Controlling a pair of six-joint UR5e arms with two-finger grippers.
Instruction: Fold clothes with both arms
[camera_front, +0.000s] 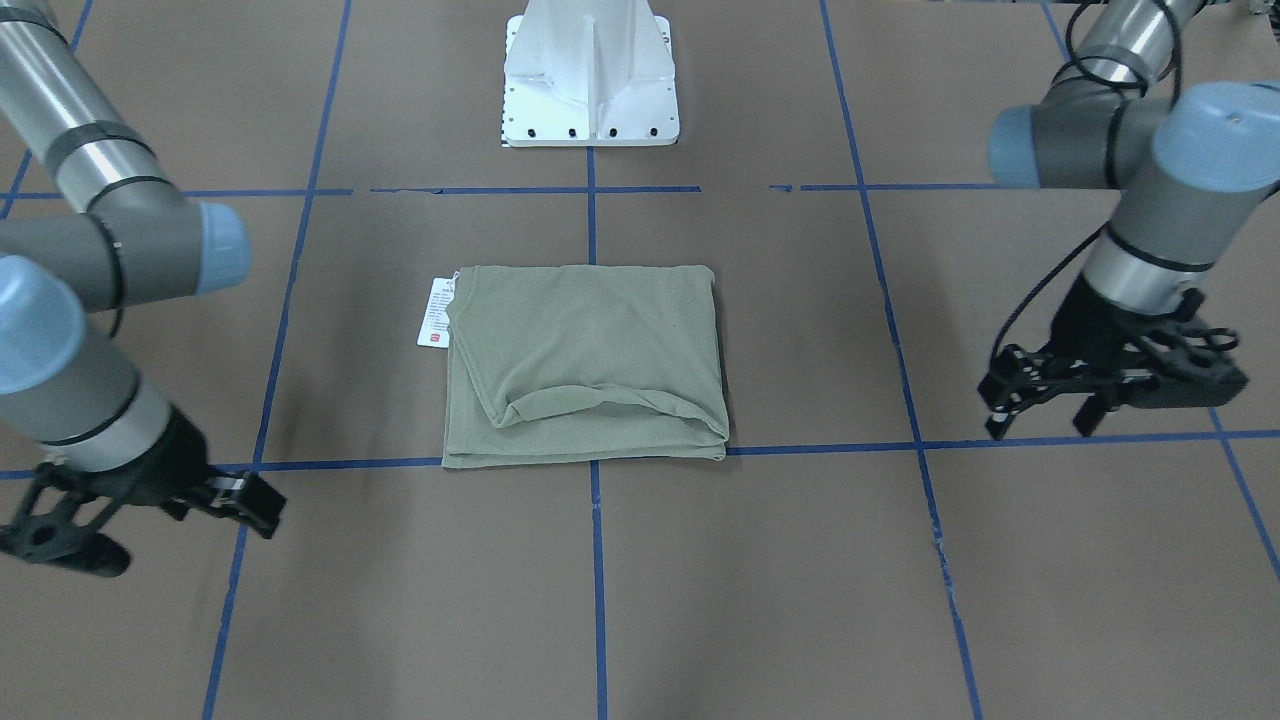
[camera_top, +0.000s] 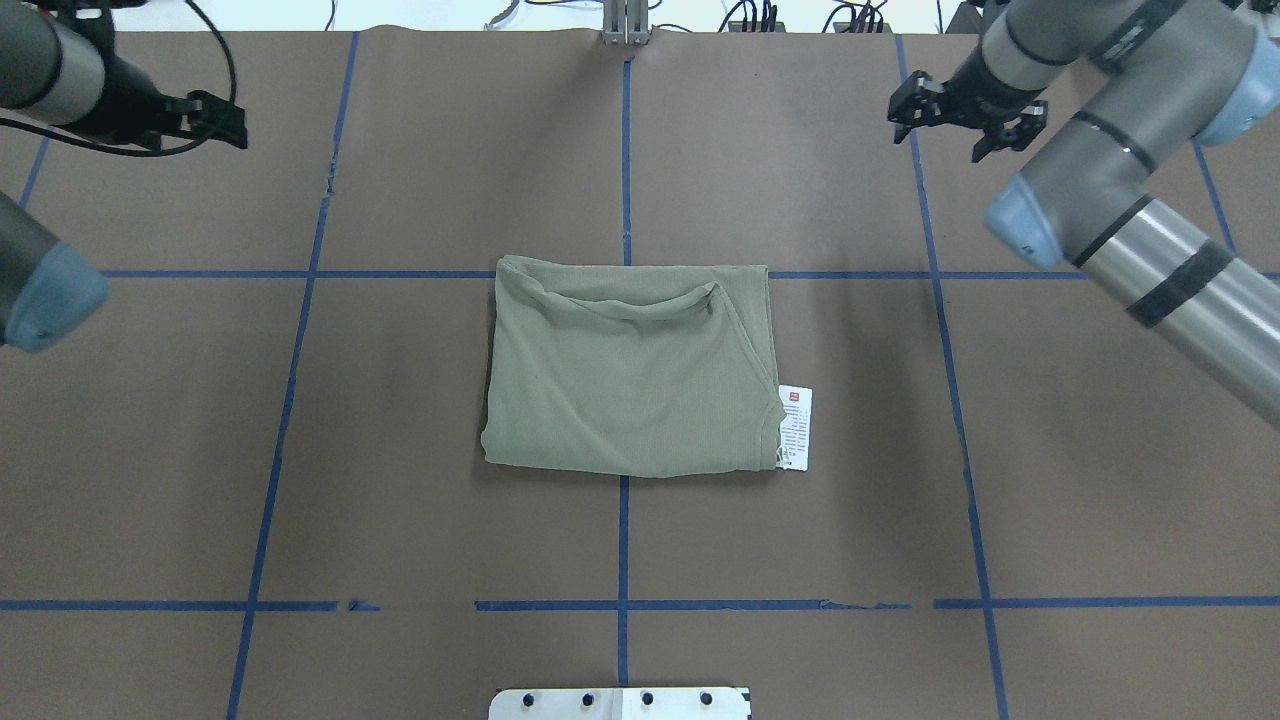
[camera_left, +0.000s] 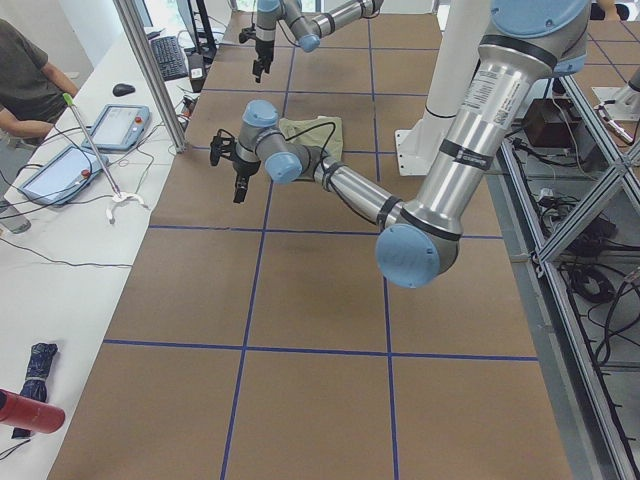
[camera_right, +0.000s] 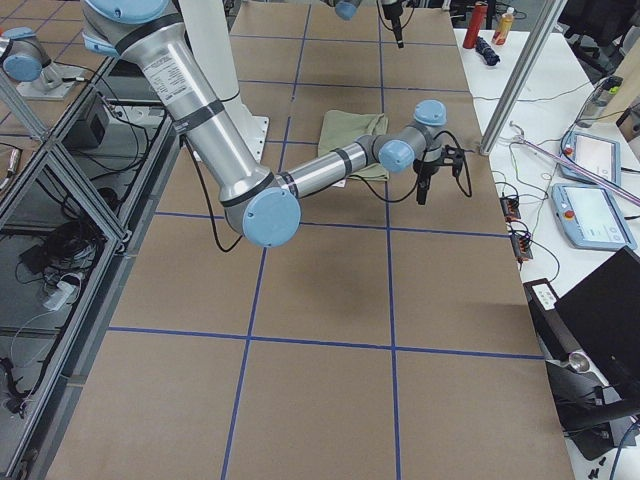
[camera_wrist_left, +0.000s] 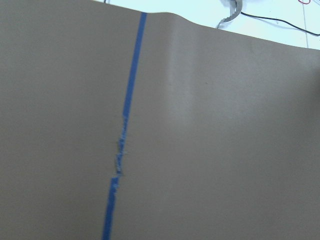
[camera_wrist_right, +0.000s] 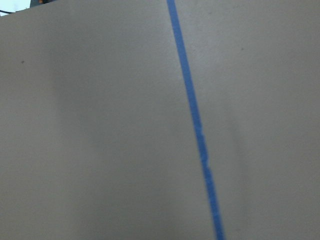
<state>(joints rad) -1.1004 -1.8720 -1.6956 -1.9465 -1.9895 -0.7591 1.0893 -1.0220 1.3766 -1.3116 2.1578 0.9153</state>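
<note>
**Though Folded Small, Could Come Undone**

Shows a pale sage-green knit shirt (camera_top: 625, 390) folded into a flat block in the middle of the brown paper-covered table (camera_top: 400, 500), over the crossing of thin blue tape lines (camera_top: 622, 540). Has a puffy, loose lip along the far edge. Has a small white paper hang tag (camera_top: 795, 428) poking out on the right side, by the near corner. Shows the black two-finger left gripper (camera_front: 1040, 428) hanging over the far left, fingers spread, holding nothing. Shows the black two-finger right gripper (camera_top: 945, 125) over the far right, fingers spread too, holding nothing. Both well apart from the shirt.

Might pull the block open by pinching only the top layer at that loose lip. Might drag the soft shirt crooked by lifting one side sooner than the other. Might snag the tag by coming in too close from the right. Might scrape or tear the paper by pushing down too hard.
</note>
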